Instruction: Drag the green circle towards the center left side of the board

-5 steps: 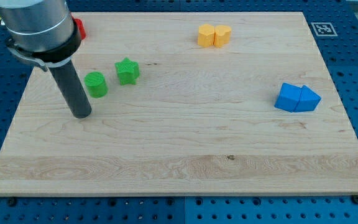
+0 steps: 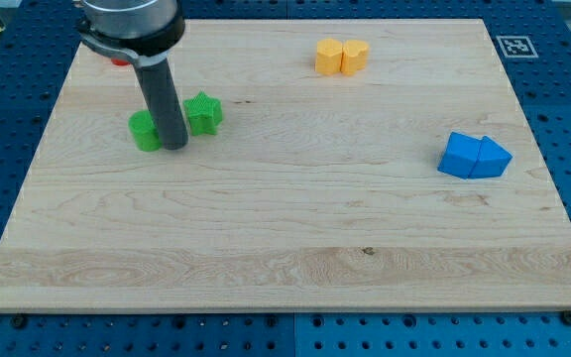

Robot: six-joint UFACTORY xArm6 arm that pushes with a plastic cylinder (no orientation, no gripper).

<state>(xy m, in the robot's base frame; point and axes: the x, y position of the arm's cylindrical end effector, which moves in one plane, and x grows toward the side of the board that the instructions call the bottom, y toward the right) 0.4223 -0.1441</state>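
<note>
The green circle (image 2: 146,132) sits on the wooden board (image 2: 285,228) at the upper left, partly hidden behind my rod. My tip (image 2: 175,146) rests on the board just to the right of the green circle, touching or nearly touching it, between it and the green star (image 2: 204,112). The star lies close to the rod's right side.
Two yellow blocks (image 2: 342,56) sit together near the view's top centre. Two blue blocks (image 2: 474,156) sit together at the right. A red block (image 2: 119,60) is mostly hidden behind the arm at the top left.
My tip has moved right and slightly up, from left of the green circle to between the circle and the star. The circle appears shifted slightly left.
</note>
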